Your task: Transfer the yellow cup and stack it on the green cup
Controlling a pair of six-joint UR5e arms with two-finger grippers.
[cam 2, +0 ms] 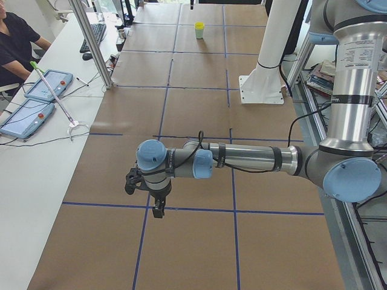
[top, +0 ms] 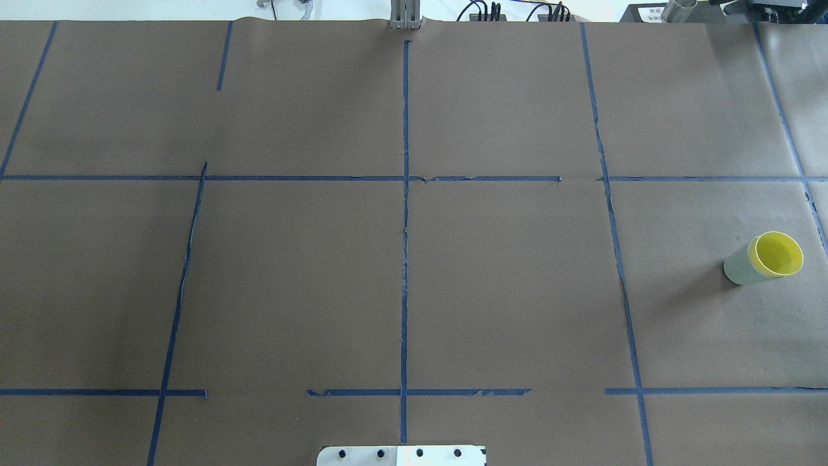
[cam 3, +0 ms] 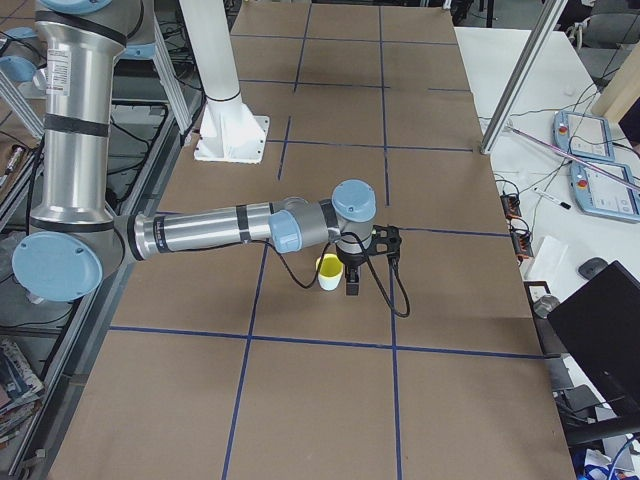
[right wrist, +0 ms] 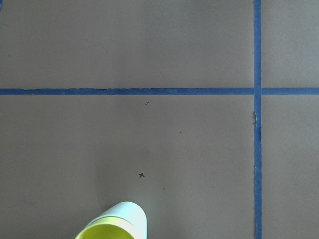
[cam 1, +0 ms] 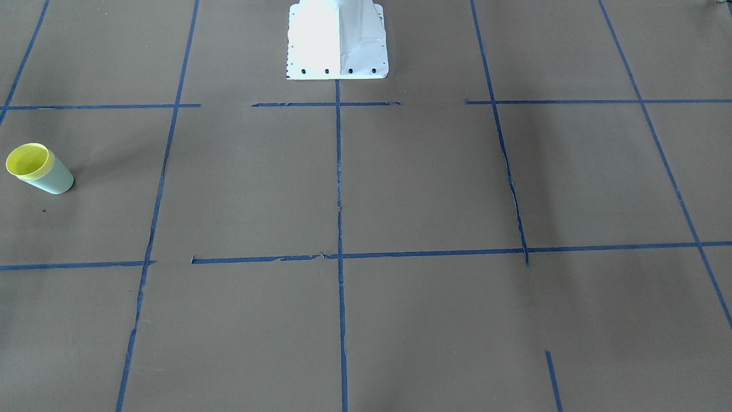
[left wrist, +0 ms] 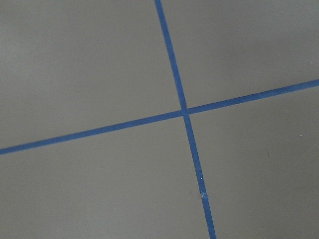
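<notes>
The yellow cup (top: pixel 778 253) sits nested inside the green cup (top: pixel 740 266), which stands on the brown table at the robot's right end. Only the yellow rim and inside show above the green wall. The pair also shows in the front-facing view, yellow cup (cam 1: pixel 27 159) in green cup (cam 1: pixel 54 178), and at the bottom of the right wrist view (right wrist: pixel 104 232). My right gripper (cam 3: pixel 372 262) hangs just beside the cups, holding nothing that I can see. My left gripper (cam 2: pixel 144 196) hovers over bare table far from them. I cannot tell whether either is open or shut.
Blue tape lines (top: pixel 405 213) grid the brown table. The white robot base (cam 1: pixel 337 40) stands at the table's robot-side edge. An operator (cam 2: pixel 15 42) and tablets (cam 2: pixel 27 115) are at a side bench; a dark monitor (cam 3: pixel 600 340) stands past the right end.
</notes>
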